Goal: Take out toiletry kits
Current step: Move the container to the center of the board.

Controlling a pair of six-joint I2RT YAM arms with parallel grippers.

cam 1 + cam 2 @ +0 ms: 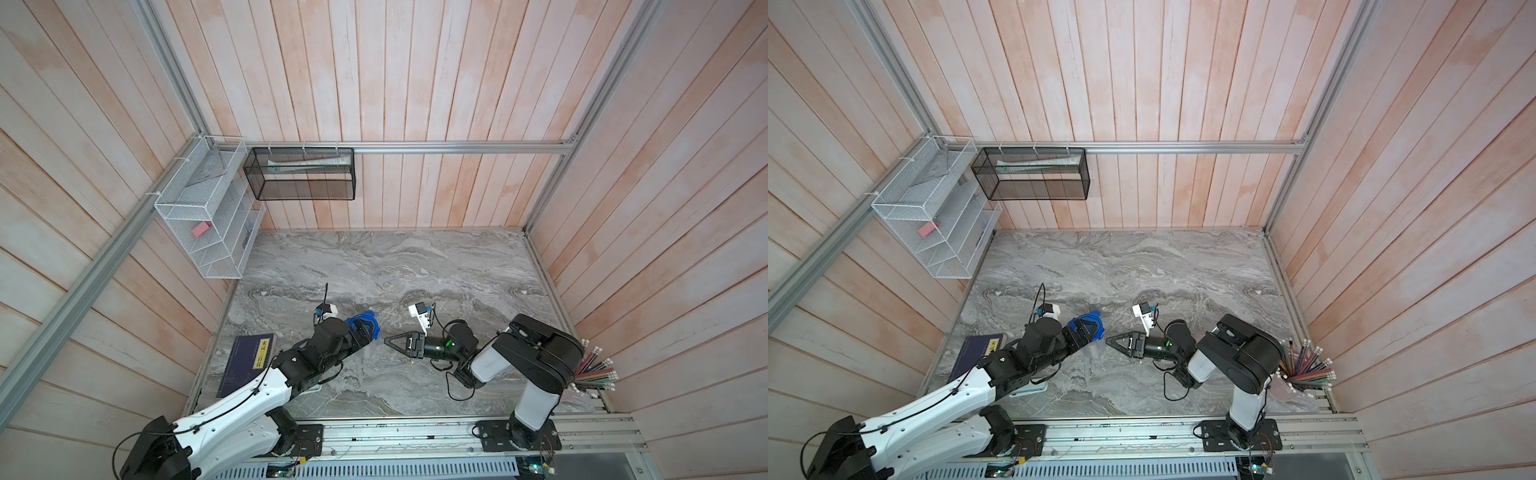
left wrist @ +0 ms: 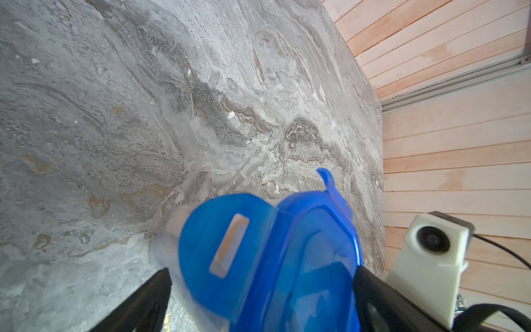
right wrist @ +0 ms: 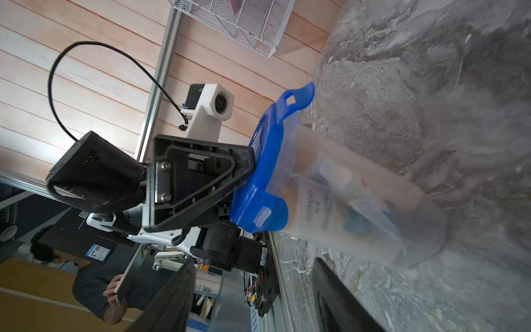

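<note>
My left gripper (image 2: 261, 276) sits over the clear jar (image 3: 373, 215) so it cannot slide or tip on the table (image 1: 415, 270) while the blue lid (image 3: 267, 161) is worked loose; a clip (image 3: 298, 96) just beyond those fingertips stands flipped up. The left jaws are spread wide, bracketing the lid, one finger against its edge: bracing, I judge, not clamping. My right gripper (image 1: 388, 341) is partly open and empty, tips just short of the jar. The toiletry kits (image 3: 330, 201) lie inside the jar, beneath my left fingers, lid on

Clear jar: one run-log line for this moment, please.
left gripper: open, straddling blue lid | right gripper: open, empty, short of clear jar | lid: on jar | toiletry kits: inside
</note>
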